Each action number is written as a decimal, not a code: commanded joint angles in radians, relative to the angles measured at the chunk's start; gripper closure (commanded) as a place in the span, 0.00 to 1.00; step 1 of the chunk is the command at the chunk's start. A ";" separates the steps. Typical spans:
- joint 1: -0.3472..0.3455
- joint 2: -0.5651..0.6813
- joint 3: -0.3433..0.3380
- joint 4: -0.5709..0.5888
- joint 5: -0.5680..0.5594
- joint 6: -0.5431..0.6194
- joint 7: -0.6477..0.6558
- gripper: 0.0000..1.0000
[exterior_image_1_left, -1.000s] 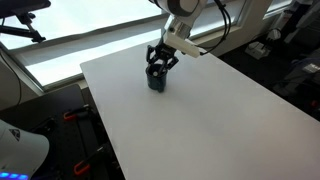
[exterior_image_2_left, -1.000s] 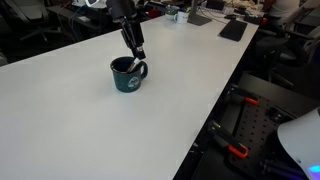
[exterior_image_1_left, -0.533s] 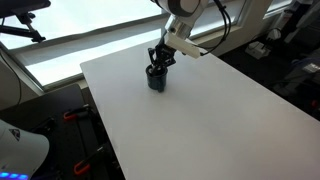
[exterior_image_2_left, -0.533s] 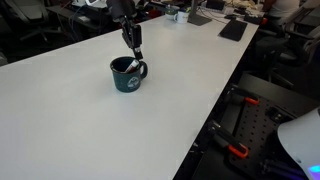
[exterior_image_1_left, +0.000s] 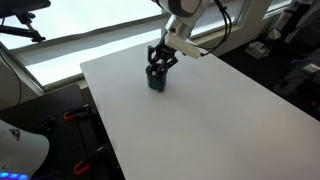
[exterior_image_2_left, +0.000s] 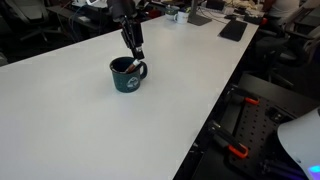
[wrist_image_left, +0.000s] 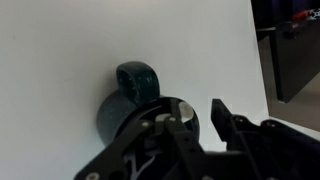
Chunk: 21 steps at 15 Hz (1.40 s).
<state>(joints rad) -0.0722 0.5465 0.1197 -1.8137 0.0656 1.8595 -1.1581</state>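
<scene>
In the wrist view the black jaws fill the foreground. They are parted, the mug's rim shows in the gap, and nothing is clamped between them. Just beyond them stands a dark teal ceramic mug (wrist_image_left: 122, 105), upright, its handle (wrist_image_left: 137, 80) on the far side. In both exterior views the mug rests on the white rectangular table (exterior_image_2_left: 90, 130), well inside its edges. The jaws hang point-down close above the rim on the handle side; contact cannot be determined. A flat black object (exterior_image_2_left: 232, 30) lies at the table's far end.
</scene>
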 joint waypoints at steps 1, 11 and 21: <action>0.006 -0.008 0.003 0.018 0.004 0.002 0.003 0.29; 0.024 0.087 -0.007 0.159 -0.023 -0.049 0.055 0.00; 0.025 0.092 0.003 0.142 -0.028 -0.030 0.053 0.00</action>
<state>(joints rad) -0.0599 0.6401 0.1187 -1.6756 0.0474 1.8379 -1.1239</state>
